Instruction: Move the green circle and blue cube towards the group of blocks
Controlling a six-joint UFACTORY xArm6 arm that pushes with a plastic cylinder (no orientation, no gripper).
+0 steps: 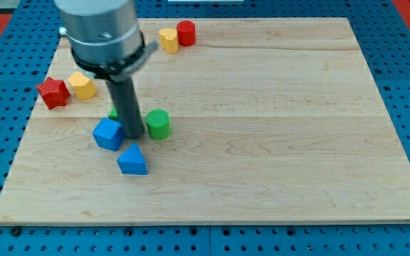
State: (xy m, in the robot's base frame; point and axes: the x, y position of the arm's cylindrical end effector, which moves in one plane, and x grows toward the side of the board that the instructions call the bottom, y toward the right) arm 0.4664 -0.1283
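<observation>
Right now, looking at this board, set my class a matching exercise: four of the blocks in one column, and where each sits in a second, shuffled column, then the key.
Column 1
1. red cylinder
2. blue triangular block
3. green cylinder
4. red star-like block

Column 2
A. just to the view's right of my tip
B. near the board's left edge, beside a yellow block
C. near the board's top edge, beside a yellow block
D. nearest the view's bottom, below the blue cube

Pairs: 1-C, 2-D, 3-A, 4-B
</observation>
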